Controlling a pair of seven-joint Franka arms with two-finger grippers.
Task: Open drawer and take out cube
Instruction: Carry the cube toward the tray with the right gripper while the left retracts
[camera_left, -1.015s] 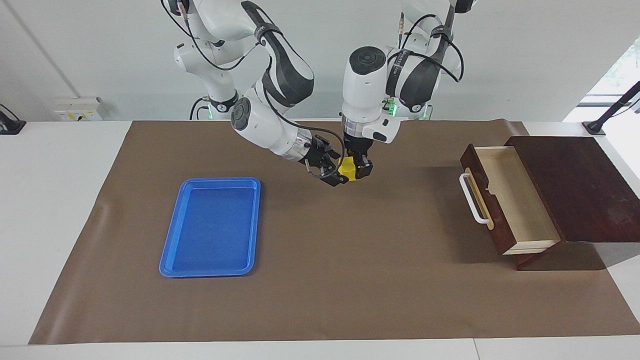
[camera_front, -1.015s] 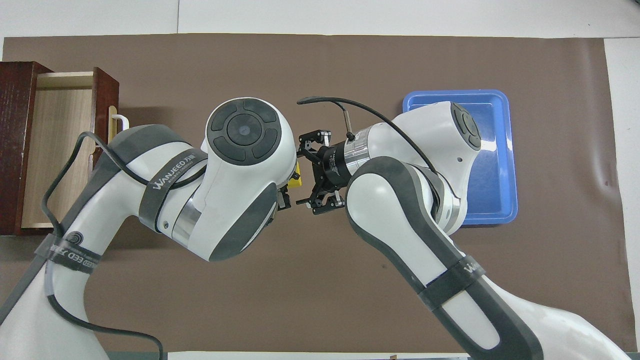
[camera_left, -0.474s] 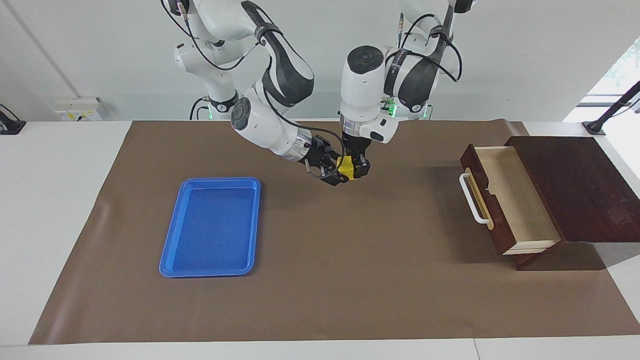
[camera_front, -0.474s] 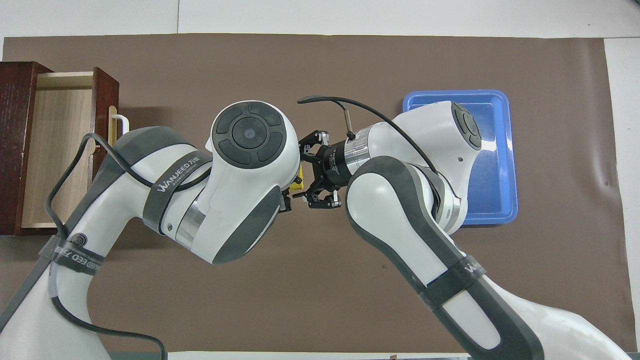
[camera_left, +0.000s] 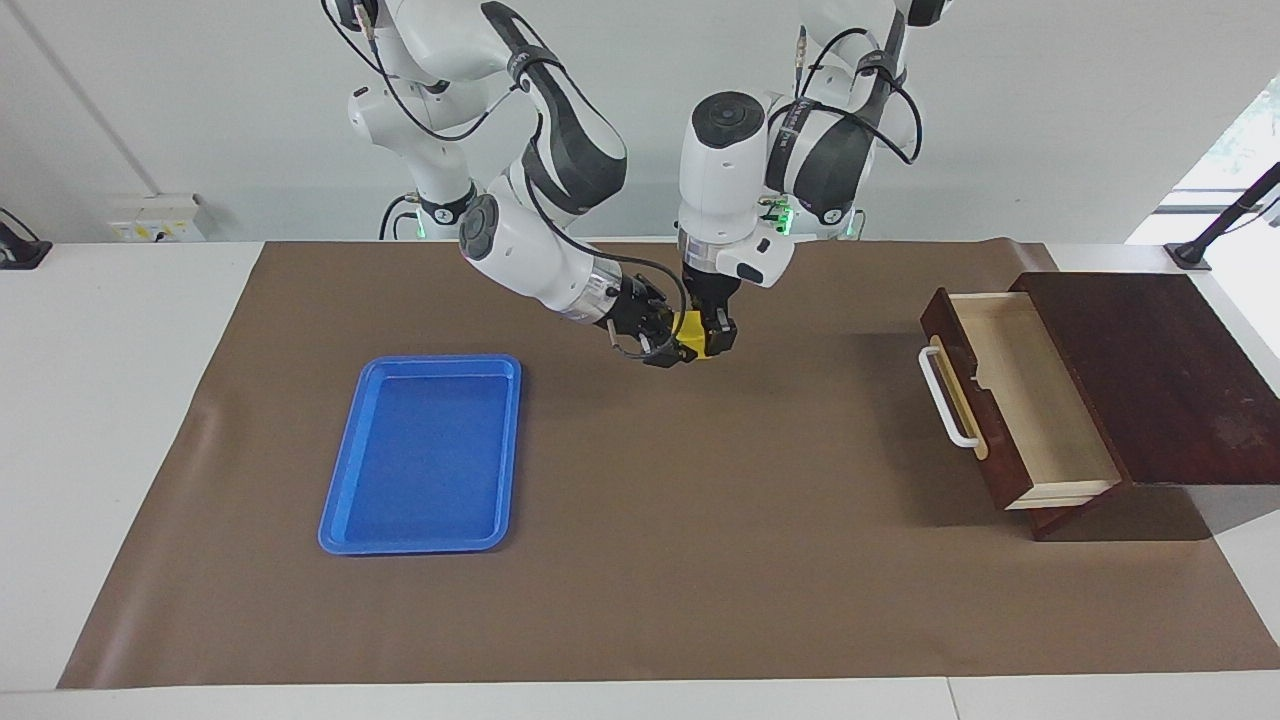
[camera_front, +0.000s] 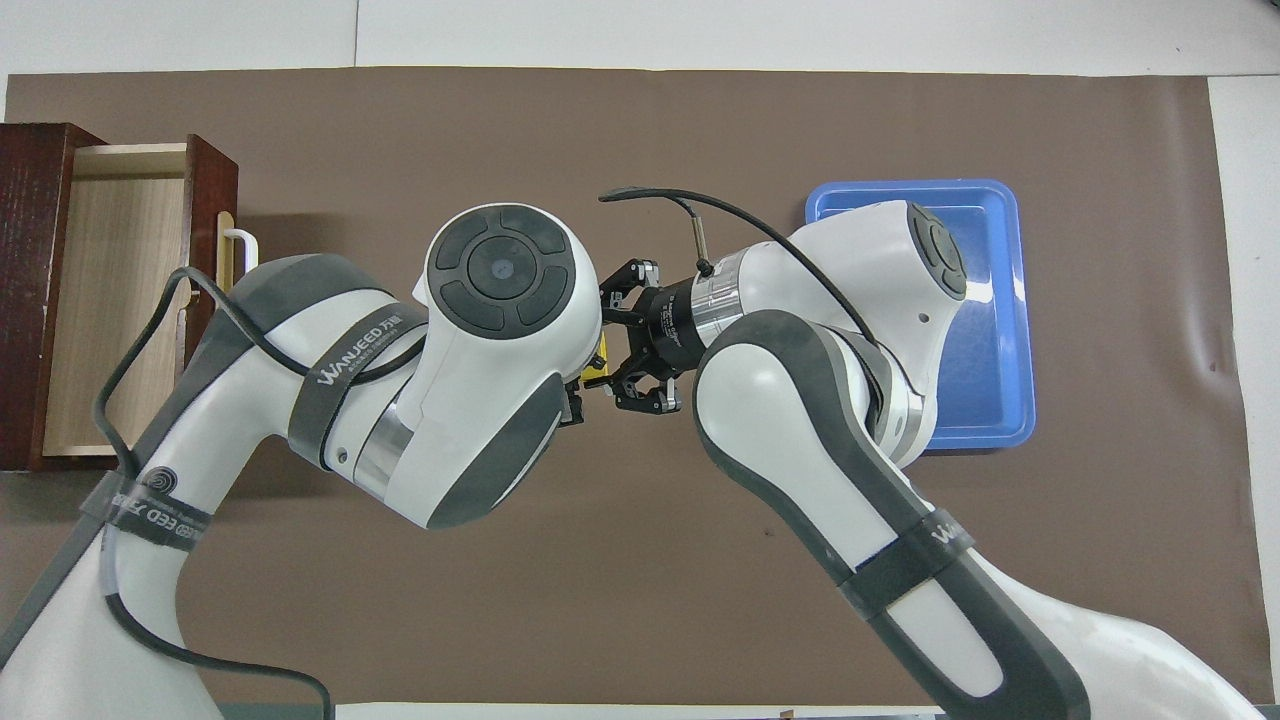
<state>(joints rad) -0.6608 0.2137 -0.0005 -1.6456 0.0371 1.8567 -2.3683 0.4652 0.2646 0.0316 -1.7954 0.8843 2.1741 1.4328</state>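
Both grippers are up over the middle of the brown mat (camera_left: 640, 560), sharing the yellow cube (camera_left: 692, 343): the left gripper (camera_left: 712, 338) is clamped on it from above, and the right gripper (camera_left: 668, 346) is closed on it from the side. The drawer (camera_left: 1020, 400) stands open at the left arm's end, and the blue tray (camera_left: 420, 455) lies toward the right arm's end.

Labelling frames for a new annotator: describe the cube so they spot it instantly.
Start at the brown mat, between the blue tray and the open drawer. Mid-air over the mat, both arms' hands meet on the cube. It is the only yellow thing, small and blocky.
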